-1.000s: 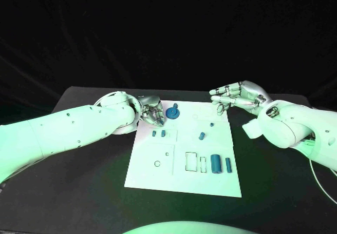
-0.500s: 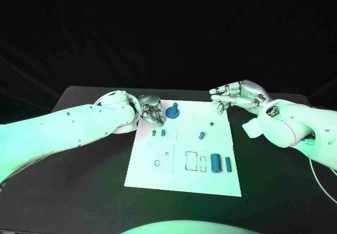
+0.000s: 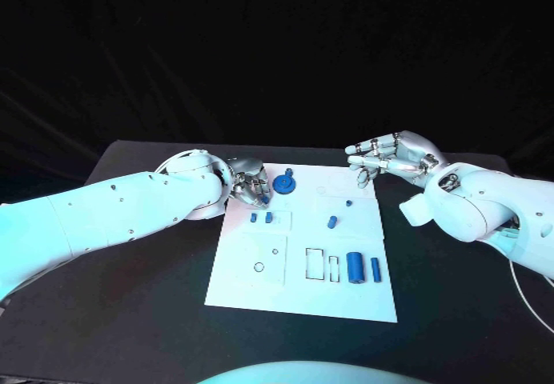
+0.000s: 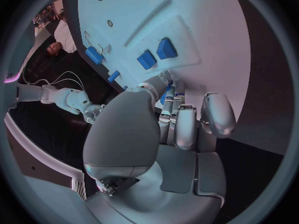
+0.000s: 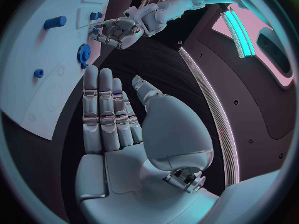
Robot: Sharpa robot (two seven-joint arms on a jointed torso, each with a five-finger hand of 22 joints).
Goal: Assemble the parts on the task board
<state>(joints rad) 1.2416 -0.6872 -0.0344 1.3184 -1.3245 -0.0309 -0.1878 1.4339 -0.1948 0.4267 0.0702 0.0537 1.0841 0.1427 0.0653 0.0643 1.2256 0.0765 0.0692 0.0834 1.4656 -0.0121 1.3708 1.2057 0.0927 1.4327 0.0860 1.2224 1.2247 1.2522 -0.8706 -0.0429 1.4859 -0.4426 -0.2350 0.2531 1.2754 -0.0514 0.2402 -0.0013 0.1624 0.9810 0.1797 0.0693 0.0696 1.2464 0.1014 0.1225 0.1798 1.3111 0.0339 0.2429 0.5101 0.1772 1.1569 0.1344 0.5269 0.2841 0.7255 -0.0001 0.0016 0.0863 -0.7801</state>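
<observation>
The white task board (image 3: 248, 276) lies in the middle of the black table. My left hand (image 3: 246, 182) is at the board's far left corner, fingers curled, beside a blue gear (image 3: 284, 186) that lies flat on the board. A small blue piece (image 4: 164, 95) shows between thumb and fingers. My right hand (image 3: 391, 160) hovers open above the far right corner, holding nothing. Two small blue blocks (image 3: 261, 217) sit near the left hand. A short blue peg (image 3: 331, 222) and a tiny blue piece (image 3: 349, 203) lie mid-board.
A thick blue cylinder (image 3: 355, 268) and a thin one (image 3: 374, 270) lie near the board's right edge, beside outlined rectangular slots (image 3: 314, 265). Bare black table (image 3: 138, 304) surrounds the board on all sides.
</observation>
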